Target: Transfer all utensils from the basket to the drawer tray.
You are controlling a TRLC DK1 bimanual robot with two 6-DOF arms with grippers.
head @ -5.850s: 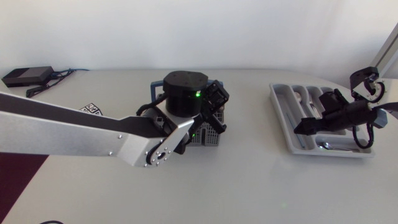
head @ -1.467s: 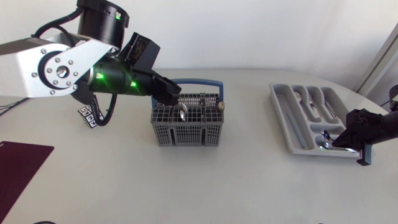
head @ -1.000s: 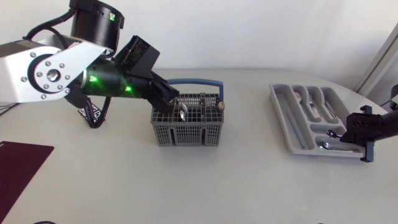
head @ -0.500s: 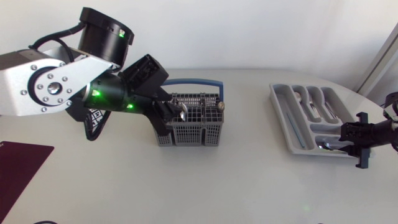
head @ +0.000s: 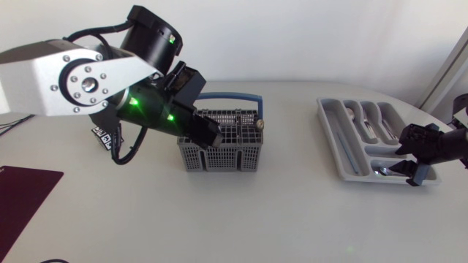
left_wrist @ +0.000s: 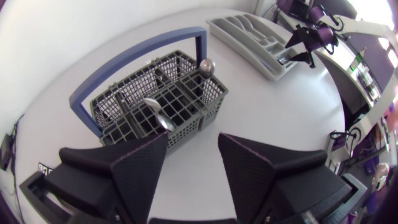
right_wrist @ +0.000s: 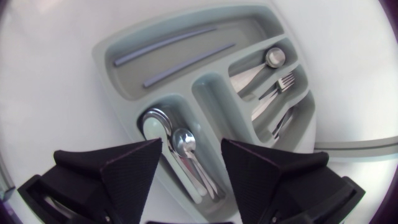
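Left gripper [head: 208,136], fingers spread and empty, hangs at the near left corner of the basket [head: 232,156], having shifted and turned at about the same height in the past second and a half. Its wrist view shows a spoon [left_wrist: 159,116] and a knob-topped handle [left_wrist: 208,65] standing in the basket cells ahead of the fingers, so at least two utensils await transfer. Across the worktop, the right gripper [head: 411,156], also open and empty, has drawn back over the tray [head: 330,135] to its right end. Its own camera looks down on two spoons [right_wrist: 184,143] lying in the tray's short front compartment, with a fork [right_wrist: 281,84] and other cutlery in the long slots beyond. One delivery appears complete, and the left arm seems to be lining up the next pick. That arm covers the basket's left part in the head view, the deep cells may hide more utensils, and what the knob-topped handle belongs to cannot be told. The right arm is cut off at the head view's edge.
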